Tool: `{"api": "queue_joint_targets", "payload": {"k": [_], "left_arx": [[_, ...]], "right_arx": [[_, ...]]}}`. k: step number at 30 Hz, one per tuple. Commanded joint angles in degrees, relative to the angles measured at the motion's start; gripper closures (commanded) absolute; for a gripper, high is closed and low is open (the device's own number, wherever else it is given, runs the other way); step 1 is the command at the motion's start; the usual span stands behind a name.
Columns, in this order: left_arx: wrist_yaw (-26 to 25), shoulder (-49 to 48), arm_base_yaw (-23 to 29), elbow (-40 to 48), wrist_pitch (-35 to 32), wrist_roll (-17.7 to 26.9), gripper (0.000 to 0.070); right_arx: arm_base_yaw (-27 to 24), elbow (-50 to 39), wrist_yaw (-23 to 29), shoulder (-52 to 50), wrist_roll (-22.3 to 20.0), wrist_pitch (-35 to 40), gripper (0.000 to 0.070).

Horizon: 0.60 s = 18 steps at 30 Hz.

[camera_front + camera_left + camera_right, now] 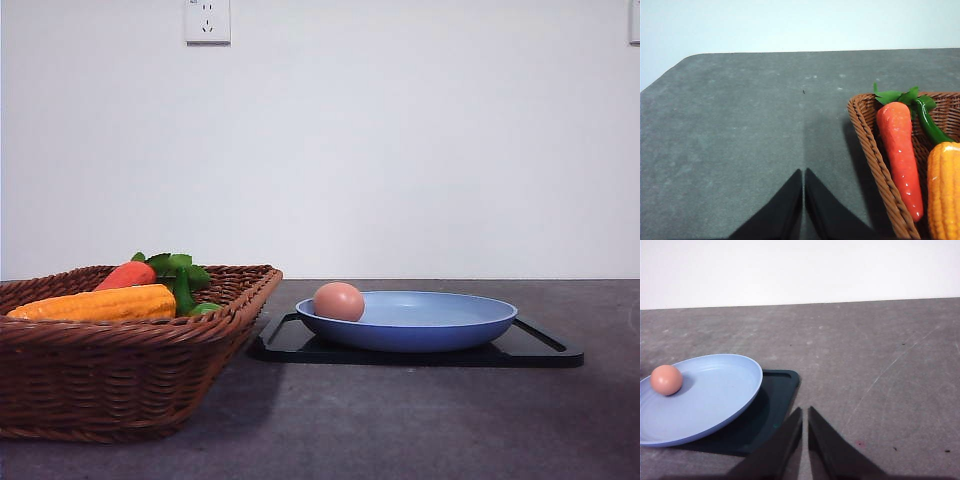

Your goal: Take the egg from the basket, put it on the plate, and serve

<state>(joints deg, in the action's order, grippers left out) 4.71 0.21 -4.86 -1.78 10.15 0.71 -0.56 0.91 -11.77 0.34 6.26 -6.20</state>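
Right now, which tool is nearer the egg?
Right. The right tool, shut, sits just beside the plate holding the egg. The left tool, shut, sits outside the basket.

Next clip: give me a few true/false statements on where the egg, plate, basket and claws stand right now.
1. The egg lies in the plate. True.
2. The plate sits inside the basket. False: it sits on a black tray beside the basket.
3. The carrot is in the basket. True.
4. The right claw grips the egg. False: it is shut on nothing, away from the plate.
5. The left claw is wide open. False: it is shut.
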Motion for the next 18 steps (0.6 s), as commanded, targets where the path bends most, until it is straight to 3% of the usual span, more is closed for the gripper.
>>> {"api": "queue_joint_targets", "payload": {"k": [1, 18], "left_arx": [[0.0, 0.0, 0.1, 1.6, 0.2, 0.3, 0.0700], [0.0, 0.0, 0.1, 1.6, 0.2, 0.3, 0.0700]], "right_arx": [[-0.1, -0.3, 0.2, -0.1, 0.6, 0.6, 0.0700], [-0.1, -0.3, 0.2, -0.1, 0.6, 0.6, 0.0700]]}}
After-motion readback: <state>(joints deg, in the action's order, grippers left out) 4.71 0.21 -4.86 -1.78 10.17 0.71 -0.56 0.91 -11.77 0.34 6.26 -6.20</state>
